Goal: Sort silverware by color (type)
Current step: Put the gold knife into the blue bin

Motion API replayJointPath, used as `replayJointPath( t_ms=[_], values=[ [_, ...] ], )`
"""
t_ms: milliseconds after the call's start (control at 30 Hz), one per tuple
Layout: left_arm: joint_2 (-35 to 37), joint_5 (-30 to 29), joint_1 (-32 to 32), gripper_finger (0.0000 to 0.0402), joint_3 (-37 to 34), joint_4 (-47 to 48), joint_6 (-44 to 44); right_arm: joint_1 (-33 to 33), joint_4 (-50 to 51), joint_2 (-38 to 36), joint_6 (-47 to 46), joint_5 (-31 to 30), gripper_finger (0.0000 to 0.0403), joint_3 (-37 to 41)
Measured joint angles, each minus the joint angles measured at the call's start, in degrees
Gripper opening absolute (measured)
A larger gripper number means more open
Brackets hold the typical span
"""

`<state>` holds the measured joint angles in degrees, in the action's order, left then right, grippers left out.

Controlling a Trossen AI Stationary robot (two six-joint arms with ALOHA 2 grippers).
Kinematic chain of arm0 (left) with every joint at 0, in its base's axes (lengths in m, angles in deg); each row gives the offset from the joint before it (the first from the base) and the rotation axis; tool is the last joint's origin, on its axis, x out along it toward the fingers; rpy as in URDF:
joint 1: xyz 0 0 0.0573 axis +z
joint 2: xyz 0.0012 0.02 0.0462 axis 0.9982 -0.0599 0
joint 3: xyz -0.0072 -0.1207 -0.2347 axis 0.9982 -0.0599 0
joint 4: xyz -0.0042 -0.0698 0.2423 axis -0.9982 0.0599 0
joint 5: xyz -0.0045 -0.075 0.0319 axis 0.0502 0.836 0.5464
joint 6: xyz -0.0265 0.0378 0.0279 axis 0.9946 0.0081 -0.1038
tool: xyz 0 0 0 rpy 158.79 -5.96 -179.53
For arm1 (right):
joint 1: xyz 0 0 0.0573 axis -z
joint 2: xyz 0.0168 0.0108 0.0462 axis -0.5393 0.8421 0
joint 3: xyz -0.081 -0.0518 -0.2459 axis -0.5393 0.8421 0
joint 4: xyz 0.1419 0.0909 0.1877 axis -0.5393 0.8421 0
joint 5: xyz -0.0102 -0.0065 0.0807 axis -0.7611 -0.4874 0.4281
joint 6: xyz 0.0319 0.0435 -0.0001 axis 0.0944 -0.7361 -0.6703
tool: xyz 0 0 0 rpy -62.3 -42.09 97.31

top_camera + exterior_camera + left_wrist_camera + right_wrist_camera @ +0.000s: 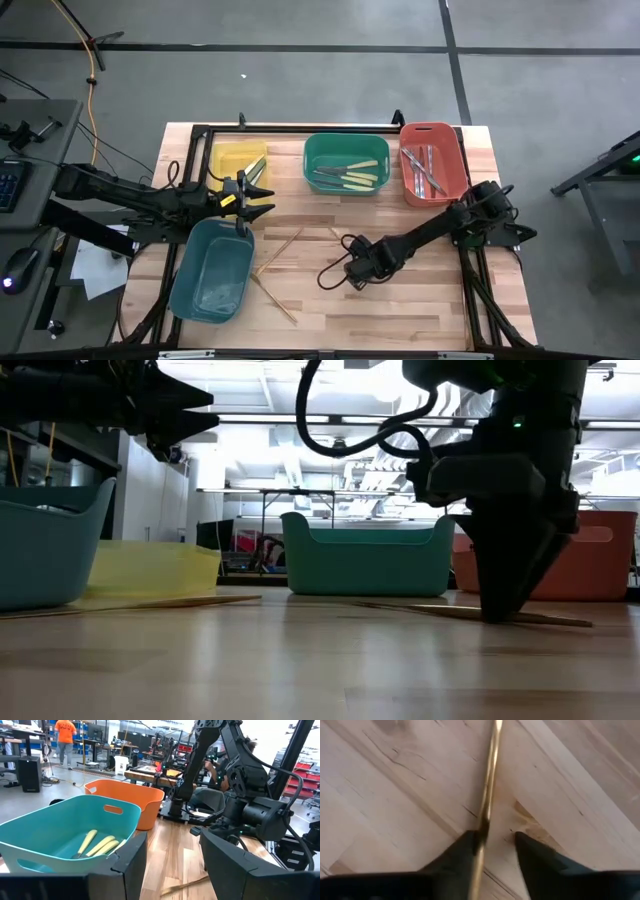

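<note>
At mid-table, right claw (492, 847) spread astride a wooden utensil (489, 790) — left claw (262, 198) spread, raised above teal bin (212, 270).

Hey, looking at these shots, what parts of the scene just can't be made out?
- Right gripper, right wrist view: whether it actually pinches the wooden utensil is unclear; the utensil's near end is cut off by the frame edge.
- Teal bin, high view: contents too faint to tell.
- Red bin, high view: utensils overlap, count unreadable.
- Yellow bin, high view: partly covered by the left gripper.
</note>
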<state>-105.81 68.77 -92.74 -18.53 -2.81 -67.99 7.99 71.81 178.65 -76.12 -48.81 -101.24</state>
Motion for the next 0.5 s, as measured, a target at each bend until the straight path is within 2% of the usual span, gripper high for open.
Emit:
replayJointPath(
  t_ms=[167,200,500],
  values=[
    [0.0,0.0,0.0,0.0177,0.0,0.0,0.0,0.0,1.6,0.1,1.8,1.2,0.0022,0.0],
    [0.0,0.0,0.0,0.0177,0.0,0.0,0.0,0.0,1.7,0.1,2.8,1.2,0.0014,0.0],
    [0.0,0.0,0.0,0.0177,0.0,0.0,0.0,0.6,2.4,-1.2,7.3,2.1,0.0004,0.3]
  ],
)
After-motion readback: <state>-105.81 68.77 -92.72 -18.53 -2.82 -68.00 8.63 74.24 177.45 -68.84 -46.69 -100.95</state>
